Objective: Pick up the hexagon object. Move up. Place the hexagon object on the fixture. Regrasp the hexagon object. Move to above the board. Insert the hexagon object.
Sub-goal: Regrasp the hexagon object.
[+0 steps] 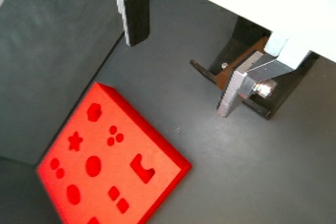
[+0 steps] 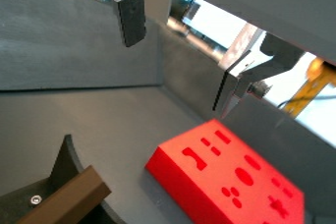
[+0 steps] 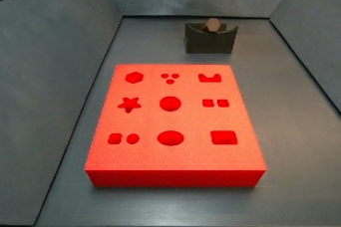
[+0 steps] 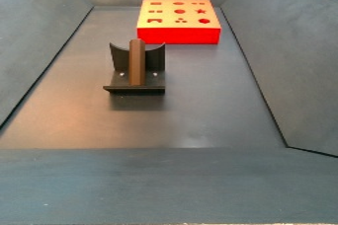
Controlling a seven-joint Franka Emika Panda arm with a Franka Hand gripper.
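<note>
- My gripper (image 1: 180, 59) hangs in the air with its jaws spread wide and nothing between them; both wrist views (image 2: 178, 59) show bare floor and wall in the gap.
- My fingers (image 1: 133, 17) are flat silver plates with dark pads, and they touch nothing.
- In the side views I cannot make out my gripper clearly; only a blurred shape shows at the upper edge of one of them, beyond the board.
- The hexagon object (image 3: 210, 24) rests in the notch on top of the fixture (image 3: 210, 40), its end poking up above the dark block.
- In a side view the brown peg (image 4: 137, 59) lies slanted in the fixture (image 4: 134, 74), well apart from my fingers.
- In a wrist view the fixture (image 1: 237, 66) lies partly behind one of my fingers, and I see a brown strip on it that I take for the peg, though I cannot tell for sure.
- The board (image 3: 173, 112) lies flat on the dark floor, clearly apart from the fixture, with a strip of bare floor between the two.
- The board's top carries a grid of shaped holes: a hexagon hole (image 3: 134, 76) in the corner row nearest the fixture, a star (image 3: 130, 104) next to it, then circles and squares.
- In a wrist view the board (image 1: 108, 164) sits off to the side of the fixture, and none of its holes holds a piece.
</note>
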